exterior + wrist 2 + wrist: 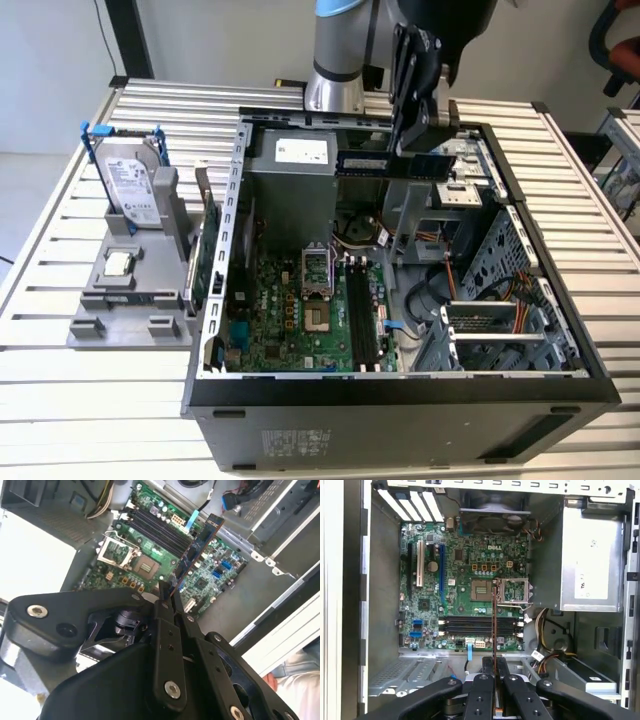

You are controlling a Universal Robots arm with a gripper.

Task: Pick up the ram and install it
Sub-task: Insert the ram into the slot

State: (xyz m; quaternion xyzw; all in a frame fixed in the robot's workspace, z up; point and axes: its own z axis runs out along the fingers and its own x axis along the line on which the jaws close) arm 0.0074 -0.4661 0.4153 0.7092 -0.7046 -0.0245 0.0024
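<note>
The pincer [494, 662] is clamped tight on the ram [494, 625]. The stick pokes out from between its tips. In the first wrist view it shows edge on, as a thin line. Below it, well apart, lie the long black slots [470, 622] on the green board [470, 570]. The stick's long side looks to run across the slots, not along them. In the exterior view it hangs high over the open computer box [400, 385], near the back wall. Off to the exterior view's left, a silver drive [135, 185] stands in a grey holder [130, 300] on the counter [60, 400].
</note>
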